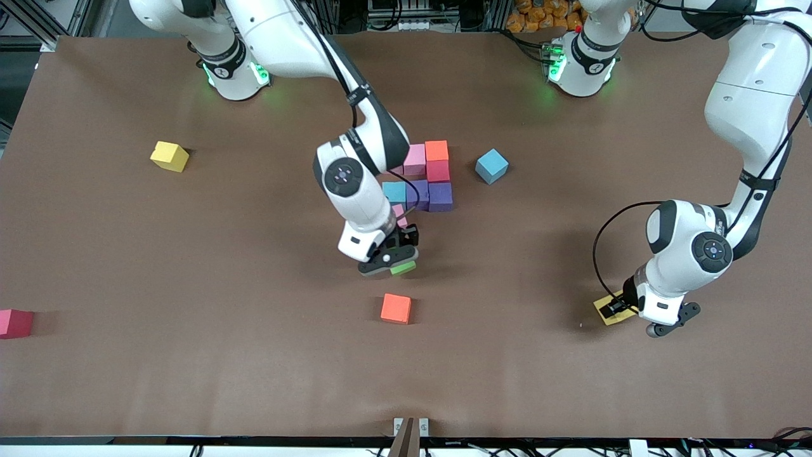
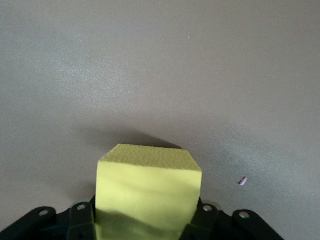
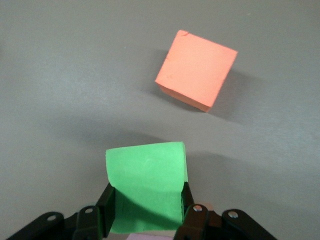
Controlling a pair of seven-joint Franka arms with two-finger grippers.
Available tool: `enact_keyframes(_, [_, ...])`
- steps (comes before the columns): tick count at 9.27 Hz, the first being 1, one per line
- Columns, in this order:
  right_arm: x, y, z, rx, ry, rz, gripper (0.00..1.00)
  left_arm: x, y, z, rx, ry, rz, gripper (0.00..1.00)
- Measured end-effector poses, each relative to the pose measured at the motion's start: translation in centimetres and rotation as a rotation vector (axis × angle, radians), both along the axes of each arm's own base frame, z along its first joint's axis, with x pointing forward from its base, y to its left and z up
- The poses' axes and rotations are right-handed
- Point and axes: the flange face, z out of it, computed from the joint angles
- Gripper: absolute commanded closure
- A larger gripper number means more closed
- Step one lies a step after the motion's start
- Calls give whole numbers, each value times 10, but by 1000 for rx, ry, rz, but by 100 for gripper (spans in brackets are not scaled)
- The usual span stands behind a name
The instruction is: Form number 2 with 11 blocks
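Left wrist view: yellow block btwn left gripper jaws, touching both.

Yellow block clamped in left pincer, brown table below.

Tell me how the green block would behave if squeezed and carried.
The green block looks like matte foam, so probably light and a bit squashy; its face seems to bow between the right gripper's fingers. The matte surface should resist slipping. Flat faces and square edges suggest it would sit still, not roll, once set down.
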Motion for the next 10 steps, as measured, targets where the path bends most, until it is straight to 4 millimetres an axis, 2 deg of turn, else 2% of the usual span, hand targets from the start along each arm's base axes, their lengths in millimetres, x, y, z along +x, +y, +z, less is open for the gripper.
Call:
enact_keyframes(3, [-13, -27, 0, 11, -17, -32, 100, 0, 0, 0, 0, -1, 1, 100])
enact_keyframes(8, [-41, -17, -23, 61, -93, -50, 100, 1, 0, 1, -3, -2, 23, 100])
enact_keyframes(10, [-45, -19, -30, 56, -92, -53, 100, 1, -1, 1, -4, -1, 28, 100])
